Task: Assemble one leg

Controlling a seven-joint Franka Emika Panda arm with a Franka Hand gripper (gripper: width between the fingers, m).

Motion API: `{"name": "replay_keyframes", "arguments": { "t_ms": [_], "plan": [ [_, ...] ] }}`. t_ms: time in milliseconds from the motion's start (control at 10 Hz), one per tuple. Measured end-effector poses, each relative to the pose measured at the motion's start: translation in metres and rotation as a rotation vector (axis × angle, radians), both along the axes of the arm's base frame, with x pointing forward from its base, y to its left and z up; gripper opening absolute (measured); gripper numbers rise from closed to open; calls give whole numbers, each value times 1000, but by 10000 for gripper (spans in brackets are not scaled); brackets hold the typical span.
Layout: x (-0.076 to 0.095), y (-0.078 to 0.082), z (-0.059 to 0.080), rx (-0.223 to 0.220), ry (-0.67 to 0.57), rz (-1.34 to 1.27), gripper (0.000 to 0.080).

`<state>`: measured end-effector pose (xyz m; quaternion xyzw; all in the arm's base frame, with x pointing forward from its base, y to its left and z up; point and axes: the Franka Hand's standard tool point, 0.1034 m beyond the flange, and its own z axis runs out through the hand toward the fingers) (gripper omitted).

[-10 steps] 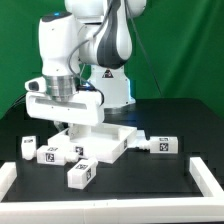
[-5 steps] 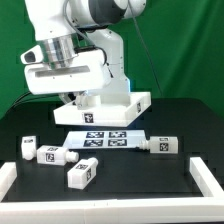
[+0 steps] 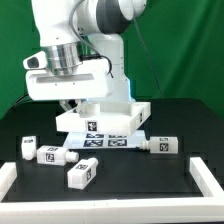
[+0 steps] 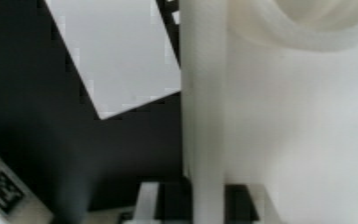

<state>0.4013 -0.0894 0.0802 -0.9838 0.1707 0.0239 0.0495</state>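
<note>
My gripper (image 3: 73, 107) is shut on the edge of the big flat white square panel (image 3: 118, 116) and holds it tilted above the table. In the wrist view the panel (image 4: 300, 120) fills one side, and its edge runs between my gripper (image 4: 202, 205) fingers. Several legs, small white tagged blocks, lie on the black table. One leg (image 3: 160, 146) is at the exterior view's right, one (image 3: 80, 173) is at the front, and two (image 3: 50, 154) (image 3: 27, 147) are at the left. None is held. A tagged white piece (image 4: 2, 192) shows at the wrist view's corner.
The marker board (image 3: 105, 142) lies flat on the table under the raised panel. A low white rim (image 3: 206, 176) borders the table's front corners. The robot's base stands behind, before a green backdrop. A white flat slab (image 4: 123, 60) shows against the dark table in the wrist view.
The arm lifted the panel off the table and uncovered the marker board. Over the last half second the panel came down a little and tilted. The legs have not moved.
</note>
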Motion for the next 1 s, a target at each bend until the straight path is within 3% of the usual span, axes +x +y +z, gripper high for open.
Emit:
{"name": "replay_keyframes", "arguments": {
  "t_ms": [200,300,400,900,1000],
  "plan": [
    [52,9,8,12,-25,65,50],
    [74,12,6,-3,-81,155,50],
    [81,9,-1,-15,-124,260,50],
    [79,14,-6,-6,-93,224,50],
    [94,25,-8,-11,-67,222,50]
  ]
}}
